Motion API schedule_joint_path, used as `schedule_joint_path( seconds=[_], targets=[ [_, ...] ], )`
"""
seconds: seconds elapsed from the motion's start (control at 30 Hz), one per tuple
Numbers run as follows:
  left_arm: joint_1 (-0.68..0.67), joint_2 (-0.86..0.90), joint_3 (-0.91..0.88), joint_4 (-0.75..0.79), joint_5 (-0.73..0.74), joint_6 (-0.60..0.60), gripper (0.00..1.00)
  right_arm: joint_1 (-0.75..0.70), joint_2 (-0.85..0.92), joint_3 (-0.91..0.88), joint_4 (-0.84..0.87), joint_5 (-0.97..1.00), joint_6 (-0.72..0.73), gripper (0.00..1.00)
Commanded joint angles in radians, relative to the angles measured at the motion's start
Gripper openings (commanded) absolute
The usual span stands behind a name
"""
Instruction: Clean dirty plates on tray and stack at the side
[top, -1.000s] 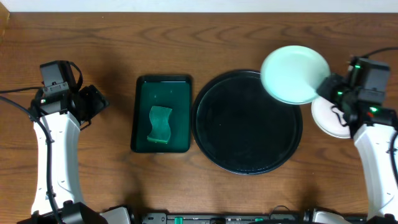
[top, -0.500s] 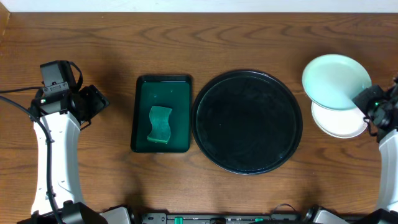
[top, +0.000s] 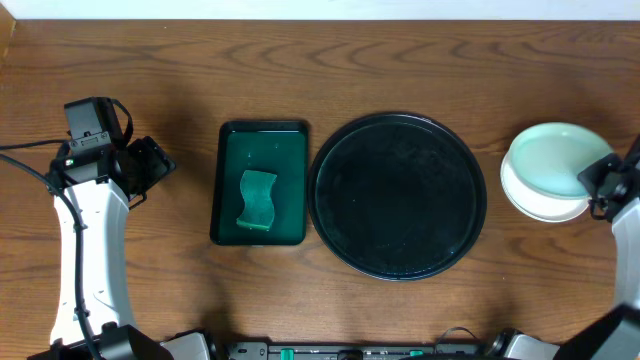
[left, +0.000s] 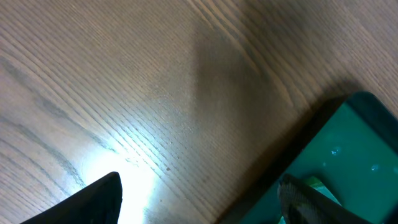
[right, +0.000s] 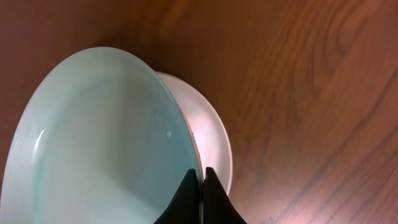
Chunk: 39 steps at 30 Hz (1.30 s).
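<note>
- Pinching the rim of the top plate (right: 93, 143), the right fingers (right: 200, 182) are pressed shut on its edge with no gap between them. A rim grip like this probably keeps them off the plate's face.
- That plate hangs at a slant over the stack (top: 545, 208), overlapping it but not yet flat or centred. Whether its lower edge already touches the plate beneath cannot be told.
- Its face shows no green smear in the right wrist view, which fits a plate ready for stacking.
- The stack sits on the tabletop (top: 400, 60) just to the right of the black tray (top: 400, 195) and clear of its rim, so it serves as the "side" spot. How many plates lie in it is not clear.
- The black tray holds no plates, so this looks like the last one and the task seems nearly done.
- The left fingers (top: 148, 166) are spread wide and hold nothing. They hover over bare tabletop left of the green tray (top: 285, 170), where the sponge (top: 256, 200) lies, apparently parked out of the way.
- The next move calls for levelling the plate onto the stack before letting go, since an early release could let it slide off.
</note>
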Motion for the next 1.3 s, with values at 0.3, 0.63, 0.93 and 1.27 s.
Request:
schedule_joint_path(
  seconds=[0.3, 0.63, 0.93, 1.27],
  targets=[
    [0.004, -0.003, 0.015, -0.002, -0.006, -0.002, 0.8, -0.006, 0.159, -0.013, -0.011, 0.098, 0.037, 0.01],
    [0.004, -0.003, 0.015, -0.002, -0.006, -0.002, 0.8, -0.004, 0.161, -0.012, 0.043, -0.069, -0.113, 0.54],
    [0.004, -0.003, 0.015, -0.002, -0.006, -0.002, 0.8, 0.068, 0.161, -0.01, 0.103, -0.329, -0.294, 0.61],
    [0.004, -0.003, 0.015, -0.002, -0.006, -0.002, 0.8, 0.241, 0.161, -0.01, 0.135, -0.233, -0.455, 0.61]
  ],
)
